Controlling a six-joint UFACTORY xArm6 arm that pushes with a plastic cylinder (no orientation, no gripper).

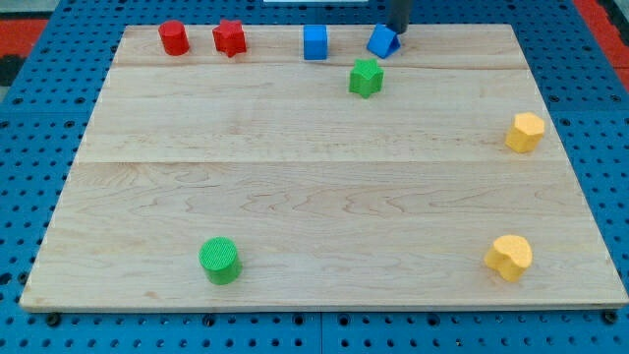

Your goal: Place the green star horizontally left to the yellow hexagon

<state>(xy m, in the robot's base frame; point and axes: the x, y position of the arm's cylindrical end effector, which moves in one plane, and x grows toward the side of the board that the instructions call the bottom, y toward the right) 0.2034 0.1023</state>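
The green star [366, 77] lies near the view's top, a little right of centre. The yellow hexagon [525, 132] lies at the view's right edge of the board, well right of and slightly below the star. My dark rod comes down from the view's top, and my tip [400, 37] sits against the right side of a blue triangular block [382, 41]. The tip is just above and to the right of the green star and apart from it.
The wooden board [324, 197] rests on a blue pegboard. A red cylinder [174, 37], a red star [229, 37] and a blue cube [314, 42] line the top edge. A green cylinder [219, 261] sits at bottom left, and a yellow heart [509, 258] at bottom right.
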